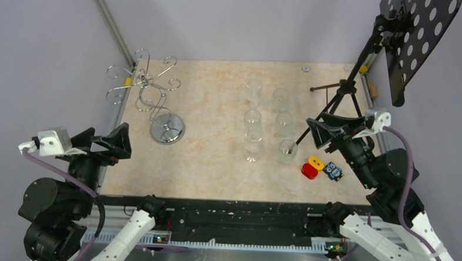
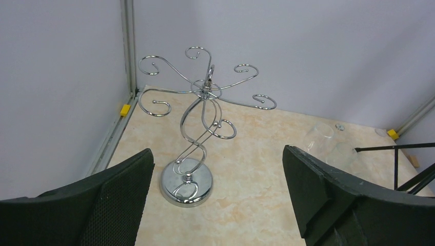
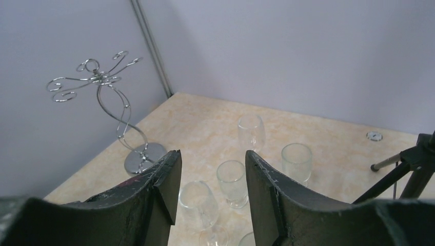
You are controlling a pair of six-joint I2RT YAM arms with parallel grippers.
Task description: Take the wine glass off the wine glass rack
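The chrome wine glass rack (image 1: pixel 167 128) stands at the table's back left, and its curled arms carry nothing in any view; the left wrist view shows it (image 2: pixel 186 180) from the front, and in the right wrist view it stands far off (image 3: pixel 143 156). Several wine glasses (image 1: pixel 252 119) stand upright on the table right of the middle. My left gripper (image 1: pixel 122 142) is open at the table's left edge, short of the rack's base. My right gripper (image 1: pixel 312 134) hovers open just right of the nearest glass (image 1: pixel 286 150). Nothing is between its fingers (image 3: pixel 169 174), and glasses (image 3: pixel 232 180) stand below them.
A black tripod music stand (image 1: pixel 391 49) rises at the back right, one leg reaching toward the glasses. A red and yellow block (image 1: pixel 312 167) and a small blue item (image 1: pixel 333 170) lie near the right gripper. A metal frame post (image 1: pixel 110 19) runs up at the back left.
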